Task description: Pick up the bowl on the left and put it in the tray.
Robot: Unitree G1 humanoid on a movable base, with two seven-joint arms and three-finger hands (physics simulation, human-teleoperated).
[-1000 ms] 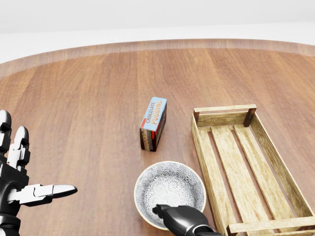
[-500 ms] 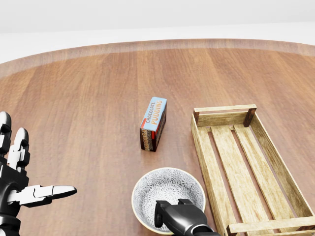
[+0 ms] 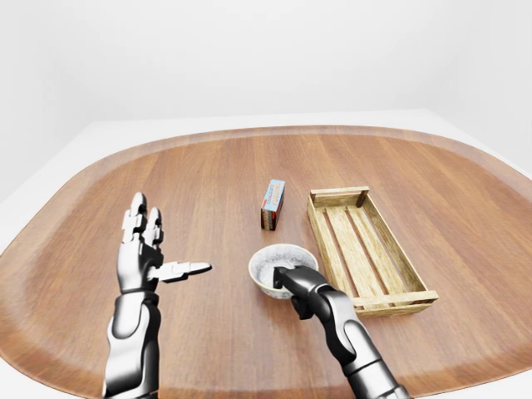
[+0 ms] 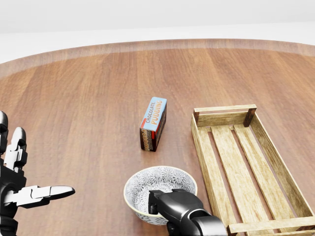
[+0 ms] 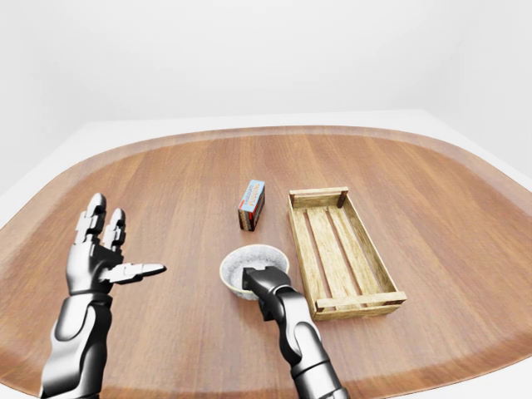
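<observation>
A patterned grey-white bowl (image 4: pixel 156 186) sits low in the head view, just left of the wooden slatted tray (image 4: pixel 224 109). It looks slightly tilted. My right hand (image 4: pixel 167 205) comes up from the bottom edge and is shut on the bowl's near rim, with fingers (image 3: pixel 287 274) hooked over the edge into the bowl. The hand hides the lower part of the bowl. My left hand (image 3: pixel 154 259) is held up open well to the left, with fingers spread and the thumb pointing right. It holds nothing.
A chocolate pudding box (image 4: pixel 153 123) stands on its long edge above the bowl, left of the tray's top corner. Everything rests on a large round-cornered wooden table (image 3: pixel 208 166). The tray's slats (image 4: pixel 241 162) hold nothing.
The bowl has slid left and a little down the head view with my right hand, whose fingers have closed over its rim. My left hand has sunk slightly.
</observation>
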